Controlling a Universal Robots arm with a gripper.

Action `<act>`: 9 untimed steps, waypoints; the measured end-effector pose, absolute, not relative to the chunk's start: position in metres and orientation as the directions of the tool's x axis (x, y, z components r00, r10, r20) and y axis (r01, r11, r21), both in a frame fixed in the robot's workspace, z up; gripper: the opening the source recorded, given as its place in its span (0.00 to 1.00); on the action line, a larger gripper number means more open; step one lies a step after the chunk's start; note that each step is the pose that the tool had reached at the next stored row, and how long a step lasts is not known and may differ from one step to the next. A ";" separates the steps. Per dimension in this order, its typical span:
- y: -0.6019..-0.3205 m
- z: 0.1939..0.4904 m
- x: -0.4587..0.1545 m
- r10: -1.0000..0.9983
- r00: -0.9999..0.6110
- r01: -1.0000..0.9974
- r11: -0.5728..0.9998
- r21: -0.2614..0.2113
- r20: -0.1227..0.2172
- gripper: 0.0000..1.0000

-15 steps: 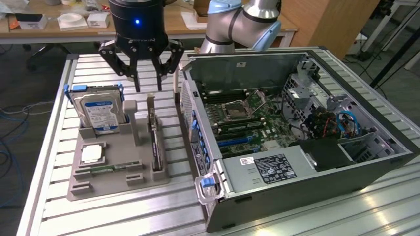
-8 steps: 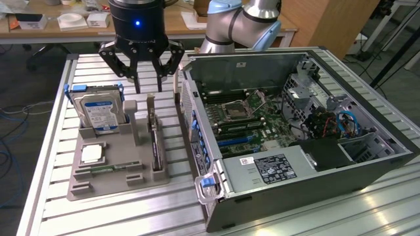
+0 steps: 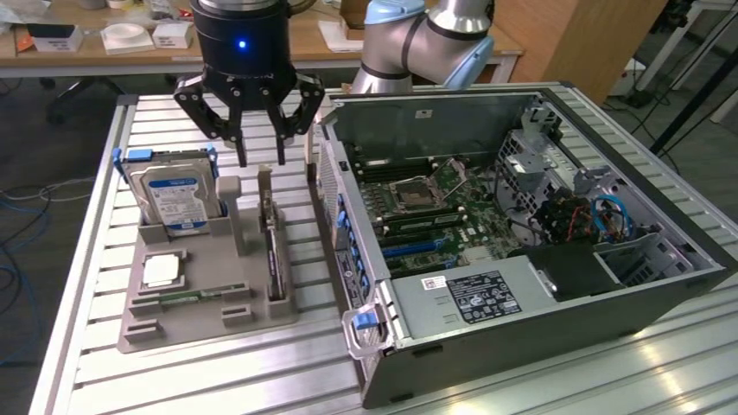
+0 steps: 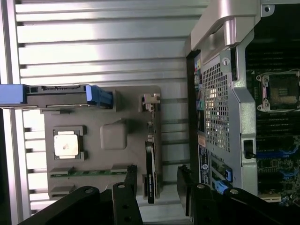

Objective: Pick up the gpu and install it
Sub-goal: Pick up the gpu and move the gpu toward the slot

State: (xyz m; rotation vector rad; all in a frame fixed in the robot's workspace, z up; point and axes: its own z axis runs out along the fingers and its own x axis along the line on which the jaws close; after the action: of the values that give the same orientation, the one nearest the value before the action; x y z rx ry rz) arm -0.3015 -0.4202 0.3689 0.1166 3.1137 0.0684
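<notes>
Exterior view, one gripper (image 3: 262, 162), jaws apart and empty, above one gpu (image 3: 273, 251), seemingly edge-up in one tray (image 3: 196, 327)

The grey tray (image 4: 131, 110) lies on the slatted table (image 4: 93, 47), just beside the computer case (image 4: 218, 108). The gpu (image 4: 149, 159) stands edge-on in the tray's slot nearest the case. The gripper (image 4: 157, 168) is spread wide, with one finger on either side of the card, seemingly clear of it. Farther across the tray sit a memory stick (image 4: 89, 172), a processor chip (image 4: 65, 144) and a blue-framed hard drive (image 4: 56, 93).
</notes>
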 end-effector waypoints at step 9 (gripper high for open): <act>-0.423 0.367 -0.301 0.075 -0.997 0.074 0.996 0.045 -0.023 0.47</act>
State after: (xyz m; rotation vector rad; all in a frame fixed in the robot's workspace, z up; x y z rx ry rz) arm -0.3015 -0.4231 0.3670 0.1166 3.1136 0.0684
